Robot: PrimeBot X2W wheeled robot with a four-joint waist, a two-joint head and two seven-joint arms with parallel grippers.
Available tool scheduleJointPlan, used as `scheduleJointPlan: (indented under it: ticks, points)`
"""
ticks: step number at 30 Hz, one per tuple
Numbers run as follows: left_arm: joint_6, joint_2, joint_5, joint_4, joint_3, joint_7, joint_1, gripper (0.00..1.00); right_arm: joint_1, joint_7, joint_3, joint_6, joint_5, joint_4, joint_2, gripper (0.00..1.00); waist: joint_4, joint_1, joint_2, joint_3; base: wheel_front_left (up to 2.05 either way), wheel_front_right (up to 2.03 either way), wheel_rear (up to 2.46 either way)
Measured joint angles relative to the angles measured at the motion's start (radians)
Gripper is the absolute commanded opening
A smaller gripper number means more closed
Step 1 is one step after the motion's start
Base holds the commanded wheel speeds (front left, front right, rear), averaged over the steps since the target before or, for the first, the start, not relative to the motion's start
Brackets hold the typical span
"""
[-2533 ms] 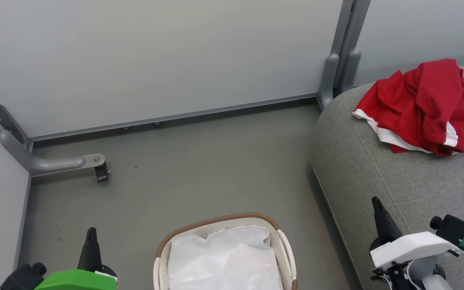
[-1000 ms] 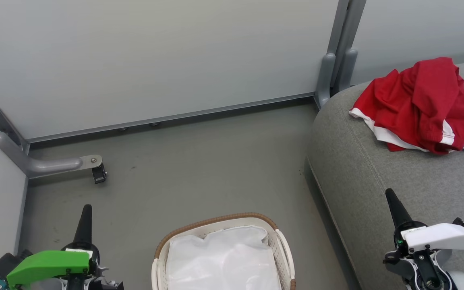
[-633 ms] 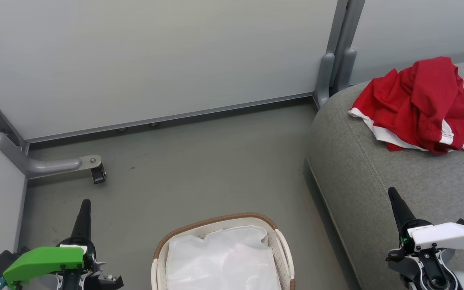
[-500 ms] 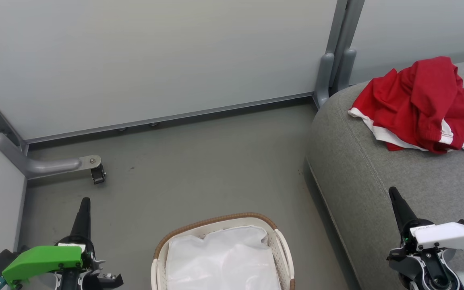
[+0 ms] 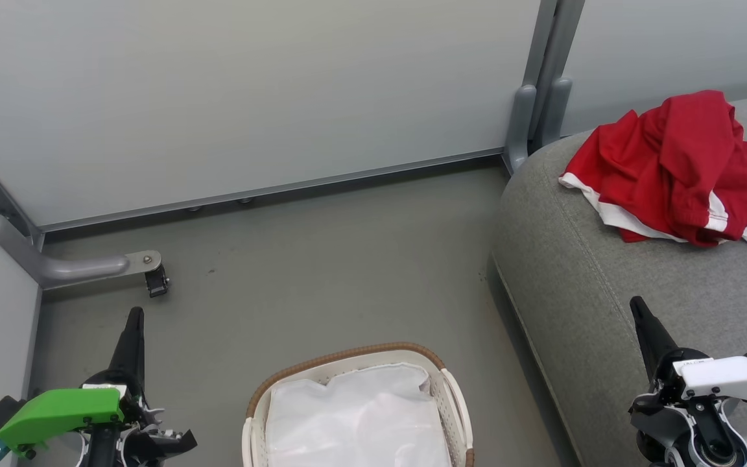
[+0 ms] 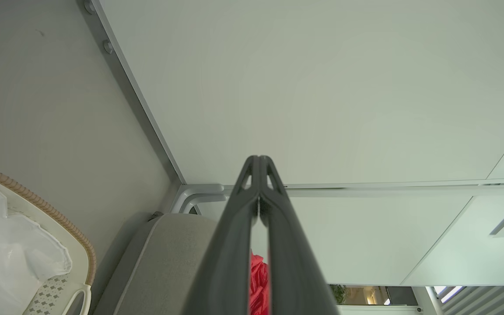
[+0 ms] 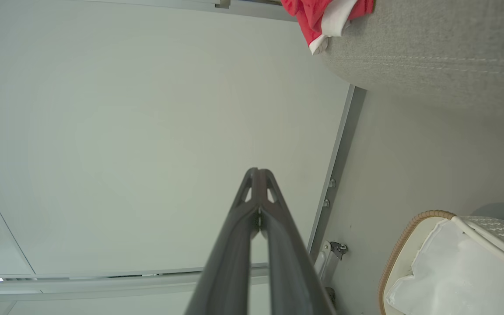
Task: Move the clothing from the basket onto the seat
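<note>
Left gripper (image 5: 134,315), 8 o'clock of the head view: fingers pressed together, holding nothing, tip aimed at 12 over bare floor (image 5: 296,259); judged parked, with nothing left to lift; basket (image 5: 347,355), 6 o'clock, on the floor: holds just its white liner (image 5: 354,415), no garment seen inside; seat (image 5: 581,279), 3 to 5 o'clock: grey, rounded end toward the basket; clothing (image 5: 672,162), 2 o'clock, heaped on the seat top, well apart from the basket: long axis roughly 10 to 4, white hem trim facing 7, far end cut by the frame edge; right gripper (image 5: 637,305), 4 o'clock, over the seat: fingers closed together, empty, pointing 11; task judged complete.
</note>
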Motion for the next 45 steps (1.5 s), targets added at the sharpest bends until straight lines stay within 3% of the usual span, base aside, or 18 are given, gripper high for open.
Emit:
scheduleJointPlan:
  ticks: [9,45]
  points:
    - [-0.003,0.000,-0.052,-0.001,0.007,0.014,-0.013,0.00,-0.003,0.018,-0.012,0.000,0.056,-0.003,0.001,0.00,-0.002,0.0000,0.0000,0.000,0.00,0.00,0.00]
    - [-0.004,0.000,-0.052,-0.001,0.007,0.015,-0.013,0.00,-0.004,0.025,-0.022,0.000,0.052,-0.003,0.008,0.00,-0.002,0.0000,0.0000,0.000,0.00,0.00,0.00]
